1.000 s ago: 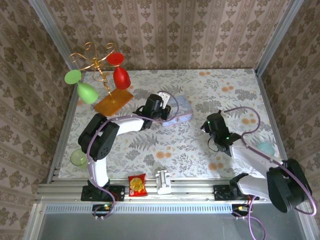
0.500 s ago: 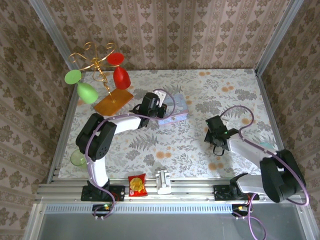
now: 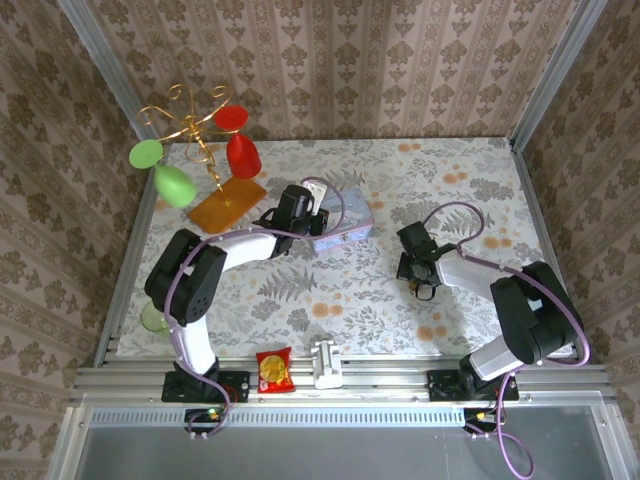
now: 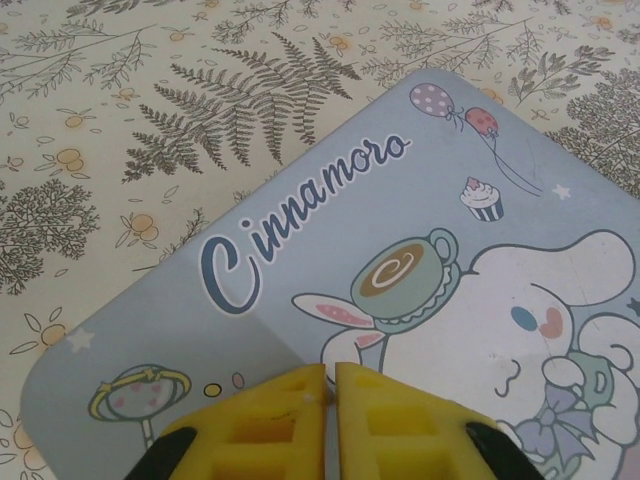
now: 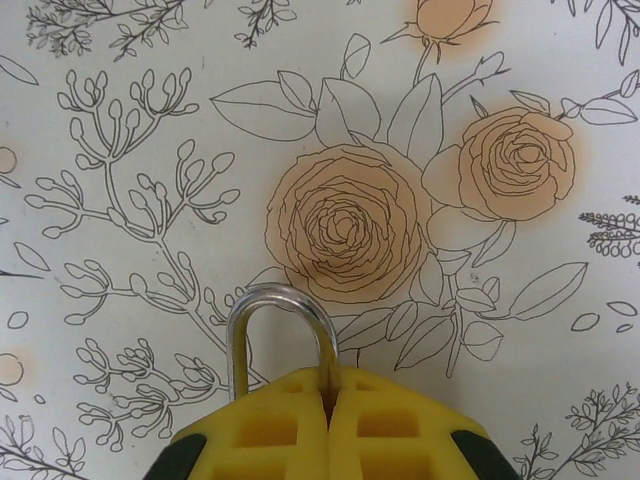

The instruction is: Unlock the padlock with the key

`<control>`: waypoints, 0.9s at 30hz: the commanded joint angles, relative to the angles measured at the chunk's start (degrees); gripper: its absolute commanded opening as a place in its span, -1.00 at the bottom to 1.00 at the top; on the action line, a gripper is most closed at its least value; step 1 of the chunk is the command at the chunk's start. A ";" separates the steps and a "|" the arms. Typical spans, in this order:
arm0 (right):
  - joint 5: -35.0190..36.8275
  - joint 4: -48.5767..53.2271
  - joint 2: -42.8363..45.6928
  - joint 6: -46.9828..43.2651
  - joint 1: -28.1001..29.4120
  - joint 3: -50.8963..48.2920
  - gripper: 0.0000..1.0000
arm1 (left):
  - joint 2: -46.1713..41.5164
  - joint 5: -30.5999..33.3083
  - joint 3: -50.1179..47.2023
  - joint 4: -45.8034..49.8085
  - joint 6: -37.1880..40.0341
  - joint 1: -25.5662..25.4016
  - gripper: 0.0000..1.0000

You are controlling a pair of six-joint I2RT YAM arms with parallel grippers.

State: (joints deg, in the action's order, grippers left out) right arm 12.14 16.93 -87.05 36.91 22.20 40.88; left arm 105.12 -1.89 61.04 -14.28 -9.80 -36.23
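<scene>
Only the silver U-shaped shackle of the padlock [image 5: 281,293] shows, rising from between my right gripper's yellow fingertips; its brass body is hidden under them. My right gripper [image 5: 328,380] is shut on the shackle's right leg, low over the floral tablecloth, right of centre in the top view [image 3: 415,284]. My left gripper [image 4: 329,372] is shut just above the pale blue cartoon tin [image 4: 430,200], its tips nearly touching each other. The same left gripper [image 3: 312,222] hangs over the tin [image 3: 348,220] at the table's middle back. I see no key.
A gold glass rack [image 3: 190,125] on an orange base [image 3: 227,203] holds a red glass [image 3: 243,155] and a green glass [image 3: 172,182] at the back left. A green cup [image 3: 155,317] sits at the left edge. A snack packet [image 3: 274,370] and a white fitting [image 3: 327,362] lie on the front rail.
My right gripper has come down close to the table. My left gripper and the tin have shifted a little to the left.
</scene>
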 commanded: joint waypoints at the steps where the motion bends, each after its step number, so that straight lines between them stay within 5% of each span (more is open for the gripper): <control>1: 0.35 3.19 -1.19 -2.57 0.33 1.66 -0.88 | -1.86 0.10 -0.88 5.62 -0.59 0.72 -0.56; 10: -1.96 2.80 -1.81 -4.22 0.32 2.99 -0.49 | -4.99 0.84 3.76 10.08 -0.79 2.13 -0.12; 17: 0.49 4.15 3.43 -5.46 0.26 3.92 -0.25 | -21.03 4.19 -3.42 13.81 -1.51 1.25 0.32; 19: 1.99 4.02 6.01 -8.12 0.22 4.75 0.03 | -26.61 6.28 -6.85 15.20 -0.77 1.31 0.90; 23: 11.33 1.91 10.30 -17.38 -0.28 6.22 0.99 | -32.08 13.06 -14.40 14.30 3.55 3.36 1.00; 27: 17.11 -6.74 11.12 -26.65 -3.02 4.61 1.00 | -33.17 21.11 -19.18 13.45 9.76 4.59 1.00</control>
State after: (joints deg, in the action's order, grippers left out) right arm 21.56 15.62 -76.58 19.53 21.02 45.91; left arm 71.83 10.37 45.34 -2.85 -5.56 -32.21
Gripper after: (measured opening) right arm 0.998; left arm 0.999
